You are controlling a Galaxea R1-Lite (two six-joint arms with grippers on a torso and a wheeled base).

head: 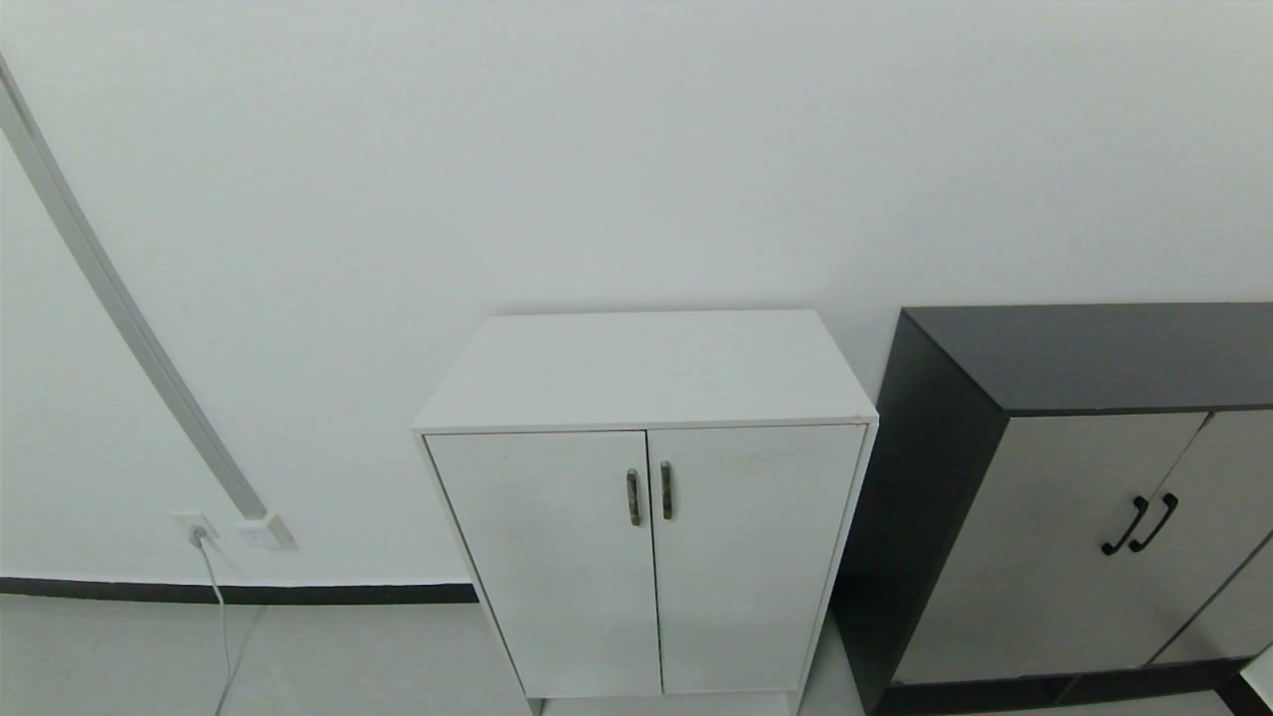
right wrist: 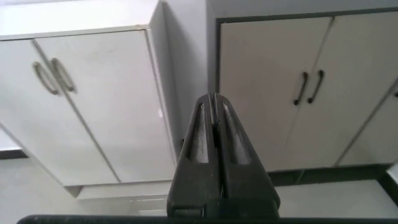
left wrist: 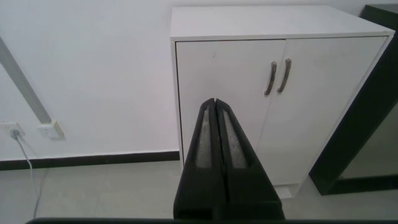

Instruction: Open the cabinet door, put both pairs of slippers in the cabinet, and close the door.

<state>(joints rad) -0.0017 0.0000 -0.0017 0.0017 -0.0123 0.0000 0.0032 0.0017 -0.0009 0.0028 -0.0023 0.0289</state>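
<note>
A white two-door cabinet (head: 646, 497) stands against the wall with both doors closed; two dark vertical handles (head: 648, 494) sit side by side at the centre seam. In the left wrist view my left gripper (left wrist: 215, 106) is shut and empty, held some way back from the white cabinet (left wrist: 273, 93), level with its left door. In the right wrist view my right gripper (right wrist: 214, 99) is shut and empty, facing the gap between the white cabinet (right wrist: 93, 106) and the dark cabinet beside it.
A black-framed cabinet (head: 1074, 487) with grey doors and black handles stands close to the right of the white one. A wall socket with a plugged cable (head: 204, 542) and a slanted cable duct (head: 119, 298) are on the wall to the left. Grey floor (head: 249, 666) lies in front.
</note>
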